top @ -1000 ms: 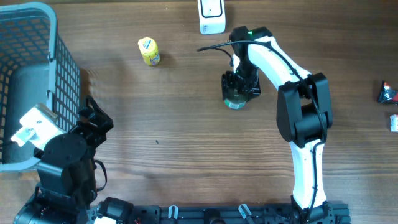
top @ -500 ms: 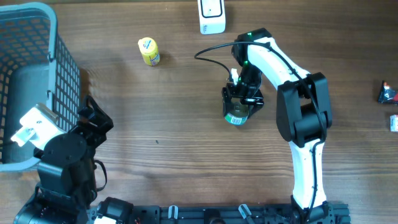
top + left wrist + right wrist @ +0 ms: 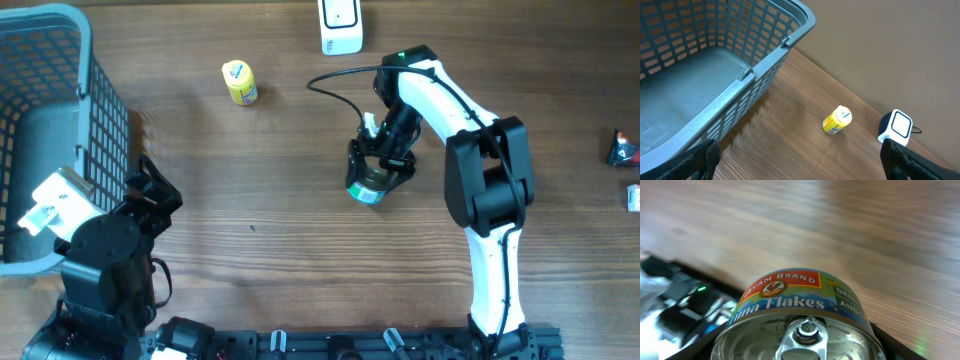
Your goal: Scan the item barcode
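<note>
Change over the last second: swung the tuna can (image 3: 366, 186) a little toward the left edge of the desk (image 3: 280, 260) and rolled it over, the white barcode patch glimpsed on its near side half a second back still showing beside a teal side wall to the overhead view. Right end effector (image 3: 381, 163) pinching the can across its body, lid and pull tab turned to the wrist camera, "Flakes" label legible there. Held mid-desk, probably lifted clear of the wood, though hard to confirm. Well apart from the white scanner (image 3: 341, 26) at the far edge. Left end effector (image 3: 800, 165) spread wide and idle beside the basket (image 3: 100, 100) at the left edge, grasping nothing. Reads as mid-reorientation, hunting for an angle presenting the code. Not yet scanned, by the look of it; still needs carrying toward the far edge with the barcode face turned to the scanner window. Leaves the yellow bottle (image 3: 239, 83) alone near the far edge.
</note>
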Action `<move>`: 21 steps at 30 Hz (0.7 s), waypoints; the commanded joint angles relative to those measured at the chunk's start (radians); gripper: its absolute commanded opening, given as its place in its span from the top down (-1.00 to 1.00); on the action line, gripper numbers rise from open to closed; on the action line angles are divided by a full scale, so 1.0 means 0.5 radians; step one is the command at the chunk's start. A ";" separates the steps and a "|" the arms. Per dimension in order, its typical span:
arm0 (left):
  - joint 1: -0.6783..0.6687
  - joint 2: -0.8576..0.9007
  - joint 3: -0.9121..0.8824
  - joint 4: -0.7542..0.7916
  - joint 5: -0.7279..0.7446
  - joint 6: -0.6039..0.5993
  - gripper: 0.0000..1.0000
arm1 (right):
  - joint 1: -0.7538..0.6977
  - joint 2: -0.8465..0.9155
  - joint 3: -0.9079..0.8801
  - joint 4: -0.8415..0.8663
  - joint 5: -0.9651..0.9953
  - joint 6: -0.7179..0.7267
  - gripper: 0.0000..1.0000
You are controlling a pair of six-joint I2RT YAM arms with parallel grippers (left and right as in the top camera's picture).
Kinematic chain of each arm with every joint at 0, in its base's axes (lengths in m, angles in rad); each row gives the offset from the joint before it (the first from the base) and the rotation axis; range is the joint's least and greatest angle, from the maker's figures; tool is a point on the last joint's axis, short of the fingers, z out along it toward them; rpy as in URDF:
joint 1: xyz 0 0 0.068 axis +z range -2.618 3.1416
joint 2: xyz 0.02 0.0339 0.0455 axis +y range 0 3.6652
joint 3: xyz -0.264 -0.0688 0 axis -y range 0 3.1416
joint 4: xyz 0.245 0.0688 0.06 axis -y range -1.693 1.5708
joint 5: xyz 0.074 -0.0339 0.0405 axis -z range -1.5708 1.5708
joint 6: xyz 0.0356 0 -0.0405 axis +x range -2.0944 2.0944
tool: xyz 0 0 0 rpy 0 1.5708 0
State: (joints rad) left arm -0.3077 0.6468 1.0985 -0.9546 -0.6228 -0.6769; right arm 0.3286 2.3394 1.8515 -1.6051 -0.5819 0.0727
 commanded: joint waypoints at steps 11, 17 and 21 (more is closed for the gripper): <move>-0.008 -0.005 -0.002 -0.002 0.011 -0.025 -1.00 | 0.009 0.031 -0.019 0.000 -0.418 -0.073 -0.07; -0.008 -0.005 -0.002 -0.002 0.026 -0.026 -1.00 | 0.010 0.031 -0.019 0.334 -0.159 -0.020 0.03; -0.008 -0.005 -0.002 -0.002 0.024 -0.025 -1.00 | 0.011 0.031 -0.019 0.671 -0.214 0.011 -0.09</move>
State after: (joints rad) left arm -0.3077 0.6468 1.0985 -0.9546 -0.6186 -0.6792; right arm 0.3302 2.3398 1.8458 -1.3293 -0.6868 0.0597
